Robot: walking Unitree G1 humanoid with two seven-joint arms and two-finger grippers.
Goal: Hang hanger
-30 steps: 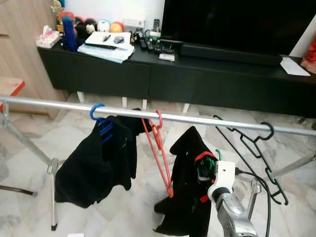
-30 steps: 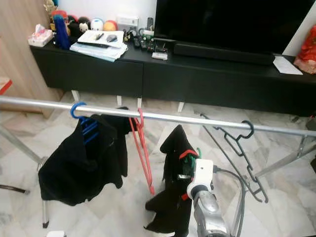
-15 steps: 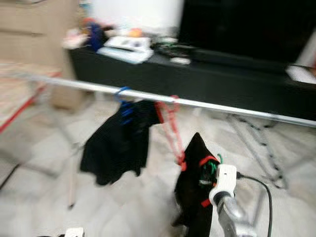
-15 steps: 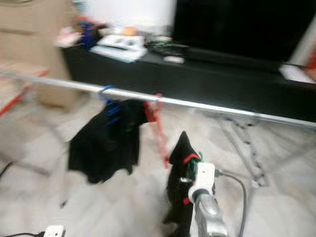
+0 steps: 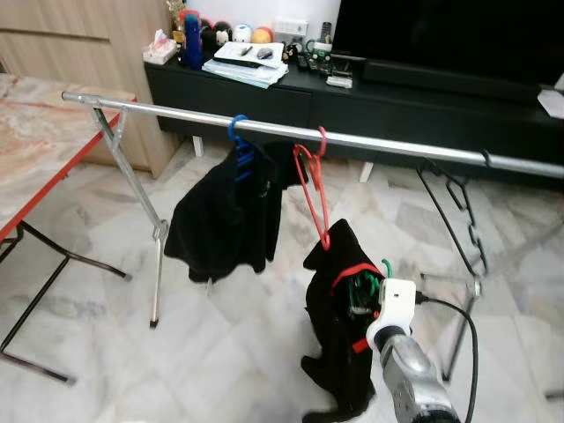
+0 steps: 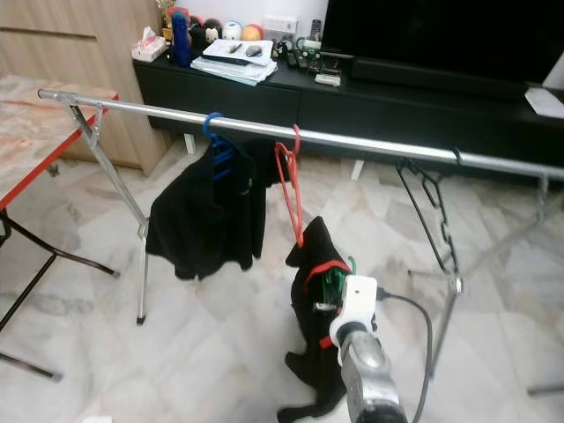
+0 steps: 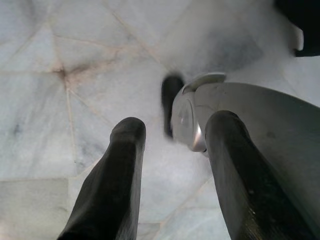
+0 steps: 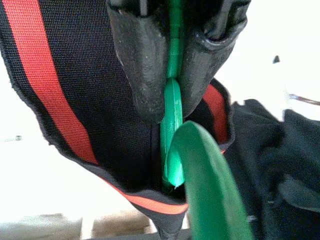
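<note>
The right gripper (image 8: 167, 75) has its jaws pinched on the neck of a green hanger (image 8: 200, 170), and this hanger carries a black garment with red trim (image 5: 339, 300). In the head views the garment hangs from the raised right arm, below the silver rail (image 5: 370, 142) of the drying rack and in front of it, not touching the rail. The green hook (image 5: 386, 267) shows just above the collar, beside the white wrist camera. On the rail, a blue hanger (image 5: 240, 145) holds another black garment (image 5: 225, 220), and just beside it a red hanger (image 5: 313, 189) hangs empty, its lower tip near the top of the held garment. Further toward the robot's right, a black hanger (image 5: 454, 207) hangs on the same rail. Behind the rack stands a low black TV cabinet (image 5: 264, 110) with small things on top. At the robot's left there is a table (image 5: 35, 145) with a red edge. The left gripper (image 7: 172, 150) points down at the marble floor (image 7: 60, 75), and its jaws are spread with nothing between them.
</note>
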